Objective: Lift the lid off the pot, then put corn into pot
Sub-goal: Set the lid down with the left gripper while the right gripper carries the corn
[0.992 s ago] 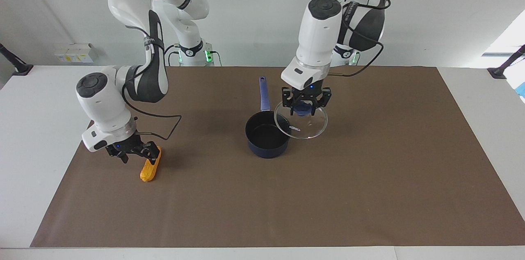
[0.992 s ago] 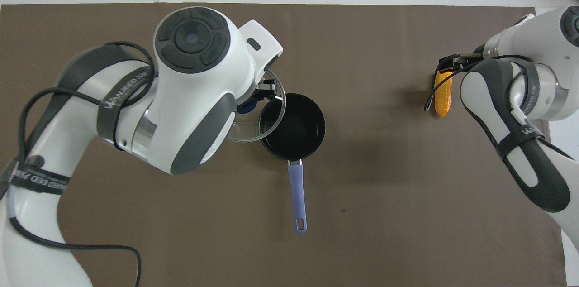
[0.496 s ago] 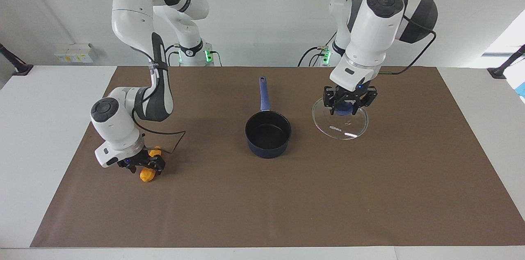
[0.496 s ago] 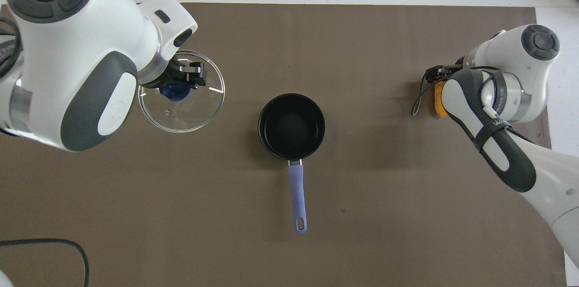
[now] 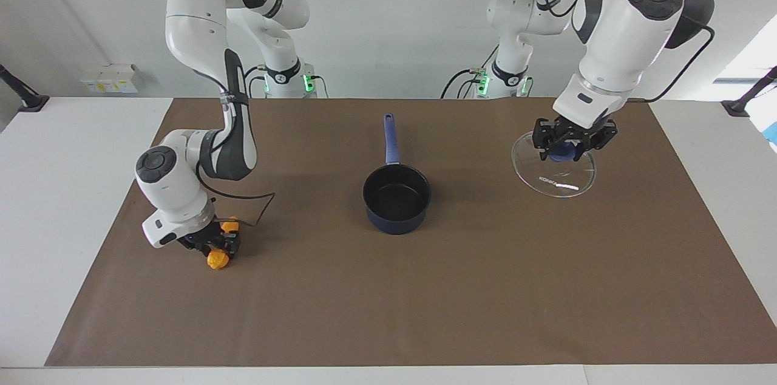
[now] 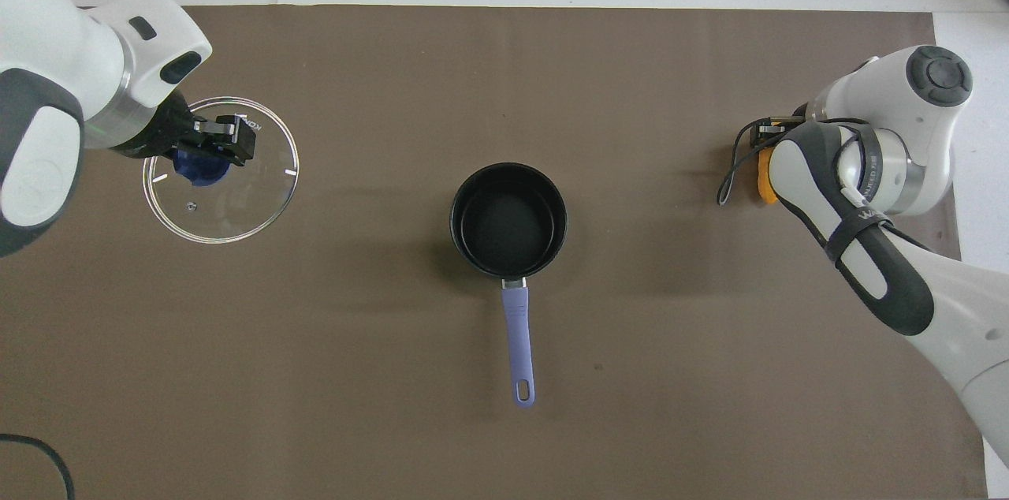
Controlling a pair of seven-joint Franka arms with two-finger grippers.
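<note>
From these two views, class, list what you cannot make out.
- Most of the corn: the right pincer covers it in the facing view; the arm hides it overhead.
- Exactly how high the lid is above the mat: neither view settles it.
- The left pincer grip on the knob: overhead, the wrist covers part.

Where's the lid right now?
The lid is off the pot, held by its blue knob in the left gripper over the brown mat toward the left arm's end of the table.
</note>
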